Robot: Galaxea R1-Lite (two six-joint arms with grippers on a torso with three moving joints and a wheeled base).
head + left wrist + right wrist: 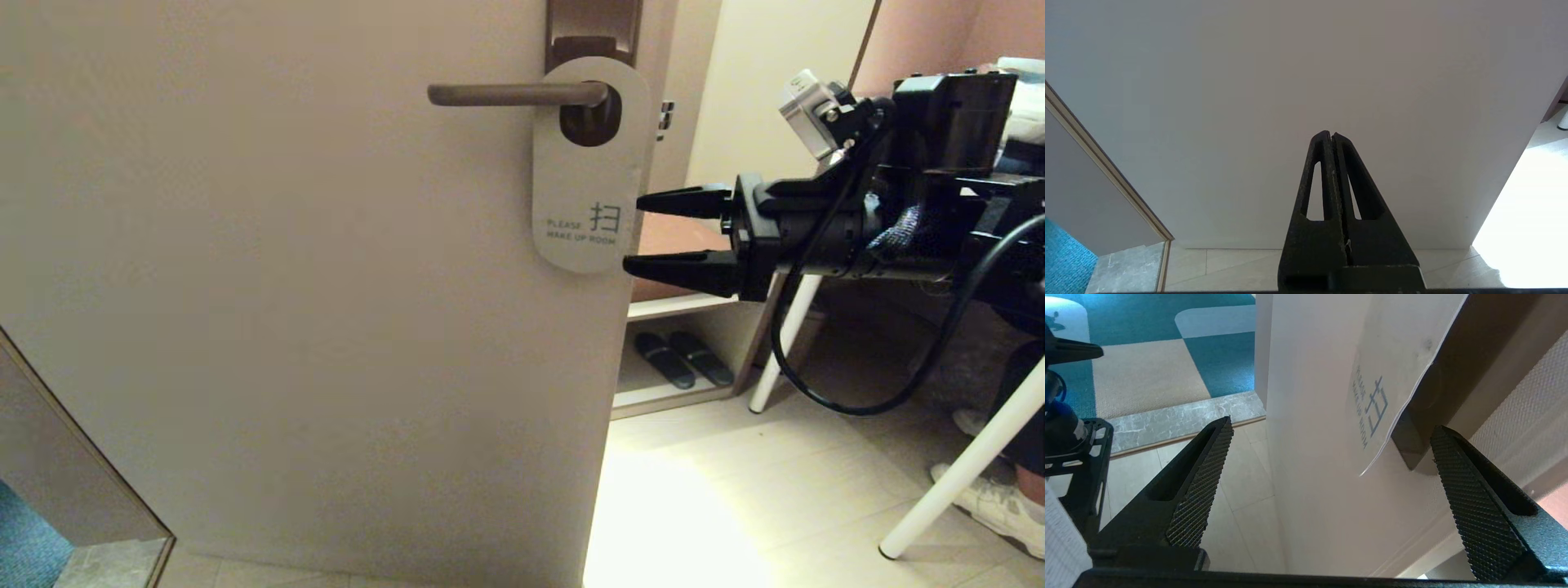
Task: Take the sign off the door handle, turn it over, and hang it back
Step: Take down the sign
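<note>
Beside the door's edge, right gripper gapes, fingertips touching the sign.

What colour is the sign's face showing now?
Off-white with dark lettering on the sign; head view shows it best.

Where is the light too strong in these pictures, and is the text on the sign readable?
Head view: the floor beside the door glares white, and the sign reads clearly. Left wrist view: the same floor patch is washed out. Right wrist view: the sign's print is slanted, hard to read.
</note>
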